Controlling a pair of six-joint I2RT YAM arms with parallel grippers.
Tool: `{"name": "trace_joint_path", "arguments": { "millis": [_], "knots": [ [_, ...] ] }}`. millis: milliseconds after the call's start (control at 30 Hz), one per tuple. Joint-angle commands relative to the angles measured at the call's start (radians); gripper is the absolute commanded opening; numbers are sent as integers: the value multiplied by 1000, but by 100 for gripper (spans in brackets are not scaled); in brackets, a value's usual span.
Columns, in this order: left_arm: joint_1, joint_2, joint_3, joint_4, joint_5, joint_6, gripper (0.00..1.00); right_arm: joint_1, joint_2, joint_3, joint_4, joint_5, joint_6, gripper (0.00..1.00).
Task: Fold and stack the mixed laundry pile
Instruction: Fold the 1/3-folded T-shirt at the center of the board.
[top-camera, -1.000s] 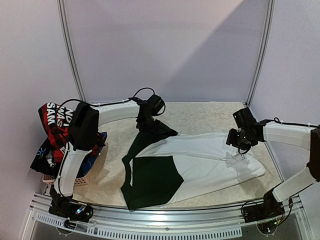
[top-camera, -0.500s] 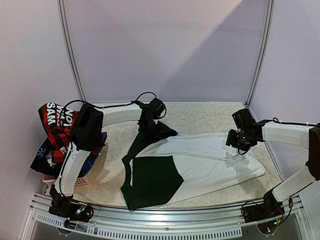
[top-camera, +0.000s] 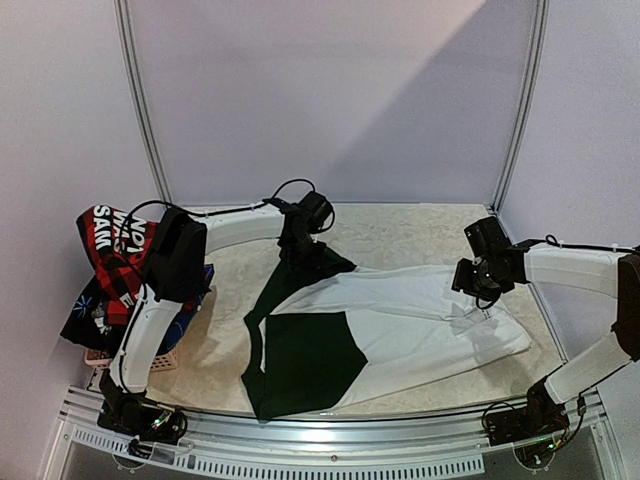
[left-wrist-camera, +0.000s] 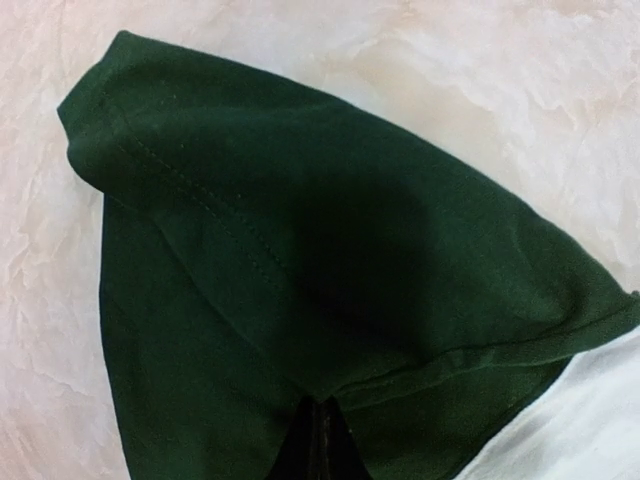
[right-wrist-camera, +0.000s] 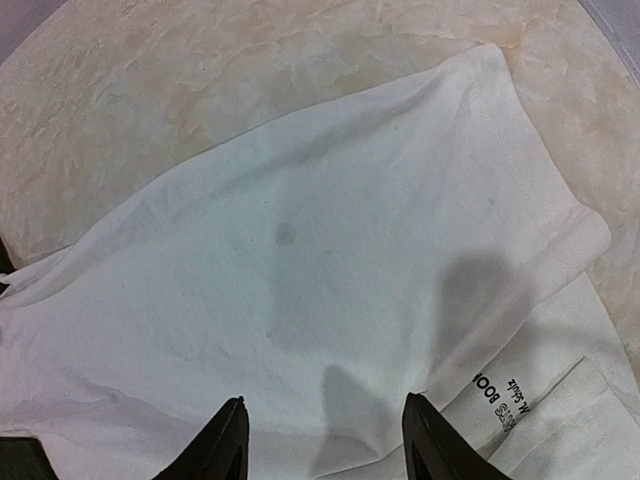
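Left gripper (left-wrist-camera: 320, 432) pressed shut, pinching a fold of the dark green sleeve (left-wrist-camera: 300, 250); only a dark sliver of its fingers shows at the bottom edge of the wrist view, and the tips are buried in cloth. From above, the wrist housing covers that grip entirely. Right gripper (right-wrist-camera: 328, 440) part open, hanging over white cloth with nothing between the fingers (right-wrist-camera: 228, 440); cannot tell whether the tips touch the fabric. Small black print (right-wrist-camera: 505, 392) on the white hem is upside down and partly lost in a fold, so it is not readable. T-shirt (top-camera: 410, 320) lies spread on the pale mottled table (top-camera: 400, 225), mid-table between the two arms. Laundry pile (top-camera: 105, 290) sits heaped at the left edge, well apart from the T-shirt. The red-black plaid shirt (top-camera: 112, 240) with white lettering is on top, blue and dark pieces sit under it, and the lower ones are hard to tell apart. Pinkish basket (top-camera: 155, 360) shows only a near corner; the rest is under garments and behind the left arm's dark link (top-camera: 178, 255). T-shirt's long axis runs left to right across the table, with the dark green panel at the near left and the white body stretching right. The pinched sleeve points toward the far edge.
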Motion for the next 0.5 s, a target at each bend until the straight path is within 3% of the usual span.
{"name": "trace_joint_path", "arguments": {
  "millis": [0,267,467],
  "knots": [
    [-1,26,21,23,-17,10,0,0,14,6,14,9,-7,53],
    [38,-25,55,8,-63,23,0,-17,25,38,-3,40,0,54],
    [36,-75,73,-8,-53,44,0,-98,34,87,-2,36,12,64]
  ]
}}
